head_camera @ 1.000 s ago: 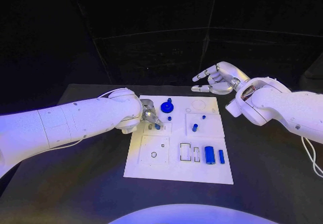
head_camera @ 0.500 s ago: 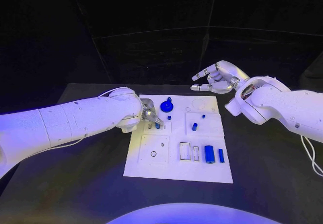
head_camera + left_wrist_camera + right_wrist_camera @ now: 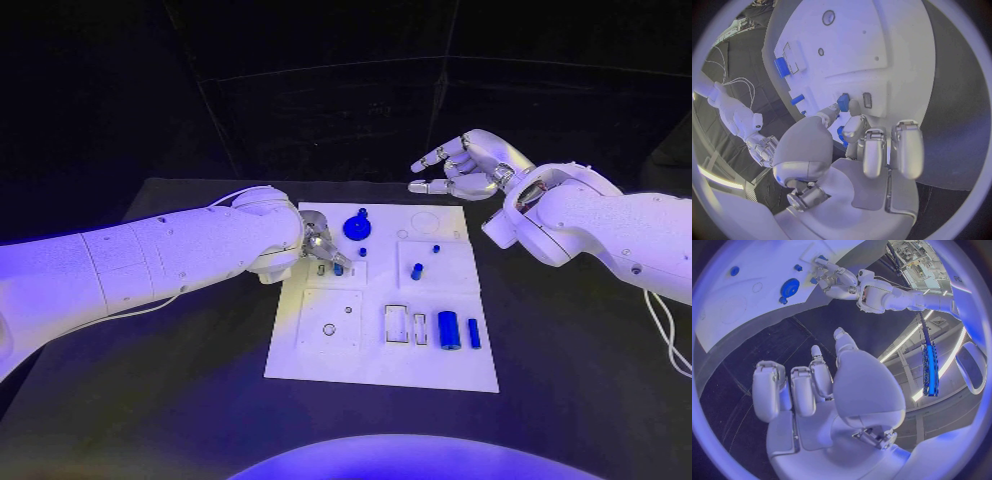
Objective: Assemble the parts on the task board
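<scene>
The robot's left hand [image 3: 320,245] pinches a small blue peg [image 3: 843,102] between thumb and fingertip and holds it against the white board [image 3: 378,365], right beside a narrow slot [image 3: 867,100] near the board's left edge. Its other fingers are curled clear of the surface. The peg's lower end is hidden by the fingers, so whether it has entered a hole cannot be told.

The likely trouble starts here: if the peg meets its hole tilted, it could jam or slip from the thin pinch and roll across the board. A push off-centre might also shove the board along the black table [image 3: 173,400], since nothing visible clamps it.

Counting outward from that hand in the head view: 1 peg in the pinch; 1 tiny blue stud [image 3: 362,252] just beyond the fingertips; 1 round blue gear [image 3: 358,229] just past it, toward the far edge; 1 short blue pin [image 3: 417,271] farther across; 1 small blue piece [image 3: 436,249] near it. Toward the robot lie 2 blue cylinders, 1 thick [image 3: 449,331] and 1 thin [image 3: 475,334], side by side beside rectangular recesses.

Farthest off, the right hand [image 3: 464,166] hovers above the table past the board's far right corner, fingers loosely curled but apart, holding nothing.
</scene>
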